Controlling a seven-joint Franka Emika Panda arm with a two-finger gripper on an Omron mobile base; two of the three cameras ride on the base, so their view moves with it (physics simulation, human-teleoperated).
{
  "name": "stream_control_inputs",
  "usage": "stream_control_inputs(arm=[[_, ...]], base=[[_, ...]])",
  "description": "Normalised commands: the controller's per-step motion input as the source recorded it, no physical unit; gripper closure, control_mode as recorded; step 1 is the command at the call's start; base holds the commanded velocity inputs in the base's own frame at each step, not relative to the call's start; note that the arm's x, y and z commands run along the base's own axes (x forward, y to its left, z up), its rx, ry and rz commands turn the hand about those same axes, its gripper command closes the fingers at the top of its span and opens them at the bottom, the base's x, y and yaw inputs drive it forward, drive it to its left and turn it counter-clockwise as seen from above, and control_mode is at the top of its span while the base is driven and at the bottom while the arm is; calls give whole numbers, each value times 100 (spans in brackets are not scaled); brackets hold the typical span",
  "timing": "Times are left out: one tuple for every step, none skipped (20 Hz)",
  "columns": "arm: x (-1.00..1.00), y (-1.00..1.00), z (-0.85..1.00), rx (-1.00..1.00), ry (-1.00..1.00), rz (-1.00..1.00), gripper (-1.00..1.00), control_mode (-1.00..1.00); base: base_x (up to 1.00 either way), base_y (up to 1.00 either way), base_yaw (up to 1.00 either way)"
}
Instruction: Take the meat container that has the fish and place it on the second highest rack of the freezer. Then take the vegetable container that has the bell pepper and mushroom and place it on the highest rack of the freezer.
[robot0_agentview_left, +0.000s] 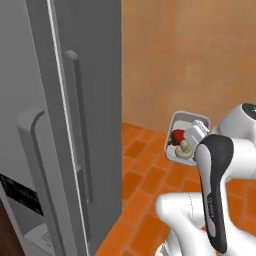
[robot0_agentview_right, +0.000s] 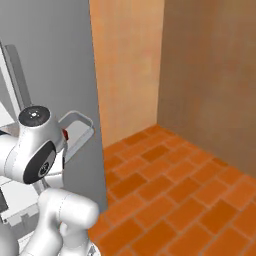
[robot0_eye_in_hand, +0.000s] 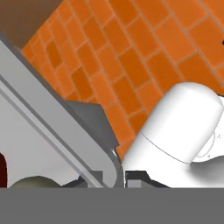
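Note:
My gripper (robot0_agentview_left: 197, 131) is shut on the rim of the vegetable container (robot0_agentview_left: 181, 119), a pale grey tray held tilted in the air to the right of the freezer (robot0_agentview_left: 95, 125). The red bell pepper (robot0_agentview_left: 178, 136) and the beige mushroom (robot0_agentview_left: 184, 149) lie inside it. In the right base view the container (robot0_agentview_right: 80, 127) pokes out from behind my arm, close to the freezer's grey side (robot0_agentview_right: 50, 60). The hand view shows the gripper (robot0_eye_in_hand: 114, 178) clamped over the container's rim (robot0_eye_in_hand: 114, 162), with the mushroom (robot0_eye_in_hand: 35, 181) at the bottom. The meat container with the fish is out of view.
Two long bar handles (robot0_agentview_left: 77, 125) (robot0_agentview_left: 35, 165) run down the freezer's doors, with a dark dispenser panel (robot0_agentview_left: 20, 192) low on the left. Orange brick floor (robot0_agentview_right: 170, 190) spreads to the right, bounded by an orange wall (robot0_agentview_right: 127, 65) and a brown wall (robot0_agentview_right: 210, 75).

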Motion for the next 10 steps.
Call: stream_control_inputs(arm=[[0,0,0,0,0,0,100,100],[0,0,0,0,0,0,100,100],[0,0,0,0,0,0,100,100],[0,0,0,0,0,0,100,100],[0,0,0,0,0,0,100,100],[0,0,0,0,0,0,100,100],[0,0,0,0,0,0,100,100],[0,0,0,0,0,0,100,100],[0,0,0,0,0,0,100,100],[0,0,0,0,0,0,100,100]], base=[[14,-84,64],[38,-74,64],[69,-73,60],[75,-72,47],[81,-51,40],[88,-32,36],[100,-39,31],[100,-39,20],[100,-9,13],[70,0,14]])
